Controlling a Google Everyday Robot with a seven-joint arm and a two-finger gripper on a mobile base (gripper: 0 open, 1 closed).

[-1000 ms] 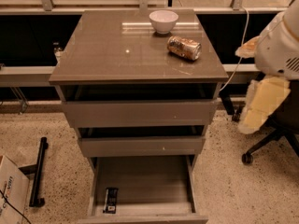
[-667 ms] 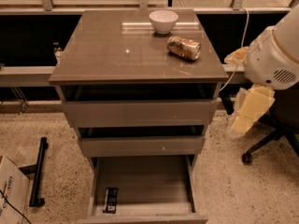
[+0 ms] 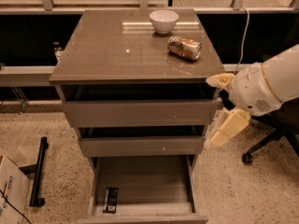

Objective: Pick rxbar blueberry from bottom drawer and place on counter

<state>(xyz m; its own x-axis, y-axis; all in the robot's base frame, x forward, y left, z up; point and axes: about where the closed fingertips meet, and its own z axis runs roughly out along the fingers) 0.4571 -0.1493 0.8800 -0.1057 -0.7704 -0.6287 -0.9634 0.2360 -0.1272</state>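
The rxbar blueberry (image 3: 110,199) is a small dark bar lying flat in the front left corner of the bottom drawer (image 3: 145,183). This drawer is pulled out and holds nothing else that I can see. The counter (image 3: 117,50) is the glossy grey-brown slab on top of the cabinet. My gripper (image 3: 228,127) hangs at the cabinet's right side, level with the top drawer. It is above and to the right of the bar and well apart from it. The white arm (image 3: 266,85) comes in from the right edge.
A white bowl (image 3: 164,20) and a gold-and-white can (image 3: 184,47) lying on its side are on the counter's back right. The two upper drawers are slightly ajar. An office chair base (image 3: 261,148) stands at the right. A cardboard box (image 3: 9,195) and a black bar (image 3: 38,171) are on the floor at the left.
The arm and gripper have moved left and down, from beside the counter's right edge to close against the cabinet's right side. The bar, bowl and can have not moved.
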